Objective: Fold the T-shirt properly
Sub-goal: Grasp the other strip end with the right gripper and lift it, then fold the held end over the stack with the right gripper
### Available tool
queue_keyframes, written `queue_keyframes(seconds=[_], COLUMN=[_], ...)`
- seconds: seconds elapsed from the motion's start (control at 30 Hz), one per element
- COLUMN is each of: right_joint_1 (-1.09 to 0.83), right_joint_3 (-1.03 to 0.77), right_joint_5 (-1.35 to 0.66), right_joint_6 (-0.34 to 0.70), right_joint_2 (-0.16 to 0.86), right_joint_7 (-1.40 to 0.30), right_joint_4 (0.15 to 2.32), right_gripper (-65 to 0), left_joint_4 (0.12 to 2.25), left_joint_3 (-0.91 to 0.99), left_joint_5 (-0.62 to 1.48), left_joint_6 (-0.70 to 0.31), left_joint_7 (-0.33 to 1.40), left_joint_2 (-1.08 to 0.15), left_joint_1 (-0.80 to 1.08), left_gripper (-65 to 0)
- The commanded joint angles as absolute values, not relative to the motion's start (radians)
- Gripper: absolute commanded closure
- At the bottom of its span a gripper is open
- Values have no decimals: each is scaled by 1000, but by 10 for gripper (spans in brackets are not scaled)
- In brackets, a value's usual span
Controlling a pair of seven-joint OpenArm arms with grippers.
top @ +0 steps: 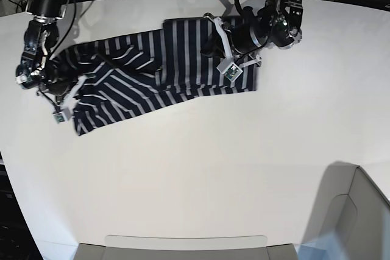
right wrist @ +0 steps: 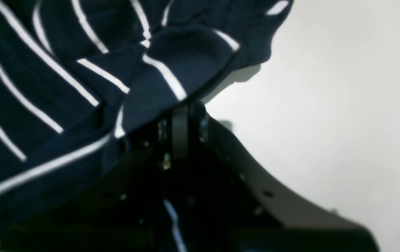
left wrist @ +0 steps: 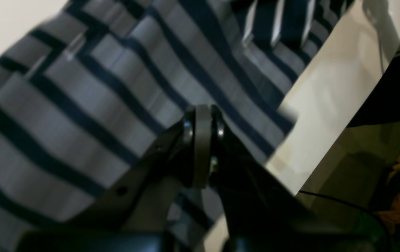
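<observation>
The T-shirt [top: 140, 83], navy with thin white stripes, lies spread and rumpled across the far part of the white table [top: 213, 168]. My left gripper [top: 213, 44] is over its right end. In the left wrist view, its jaws [left wrist: 203, 115] are shut above the cloth, and the shirt's pale reverse side [left wrist: 81, 105] shows there. My right gripper [top: 64, 92] is at the shirt's left end. In the right wrist view it is shut [right wrist: 182, 108] on a bunched fold of navy fabric [right wrist: 172, 66] that drapes over its fingertips.
A grey bin [top: 353, 217] stands at the near right corner, and a low tray edge [top: 183, 245] runs along the near side. Cables hang behind the table's far edge. The left wrist view shows the table's edge [left wrist: 325, 105] close by.
</observation>
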State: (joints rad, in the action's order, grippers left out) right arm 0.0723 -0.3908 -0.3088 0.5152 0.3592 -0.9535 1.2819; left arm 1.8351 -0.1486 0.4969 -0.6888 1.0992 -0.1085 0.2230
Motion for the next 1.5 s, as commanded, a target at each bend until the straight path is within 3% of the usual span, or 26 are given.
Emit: queue_keyframes(seconds=[0.0, 0.23, 0.4, 0.6, 1.03, 1.47], right_joint_1=[87, 81, 61, 4, -101, -104], right_joint_3=[-400, -394, -354, -125, 285, 478], right_joint_5=[-305, -288, -108, 110, 352, 387], right_joint_6=[510, 507, 479, 478, 475, 475], right_joint_2=[384, 395, 271, 139, 1, -54], right_joint_7=[-941, -947, -1009, -1036, -1032, -1035], right_joint_4=[1288, 1458, 1728, 1928, 1992, 1985], right_gripper=[0, 0, 0, 0, 0, 0], left_joint_4=[1874, 1963, 1963, 1963, 1956, 1952], left_joint_3=[-142, 58, 217, 378, 515, 513], left_joint_5=[516, 516, 516, 516, 516, 512], left_joint_6=[-694, -694, -698, -698, -698, -698], left_joint_7=[1082, 1084, 1132, 1224, 1230, 1224], left_joint_2=[-110, -110, -110, -110, -111, -111], left_joint_1=[225, 300, 328, 321, 328, 326], left_gripper=[0, 0, 0, 0, 0, 0])
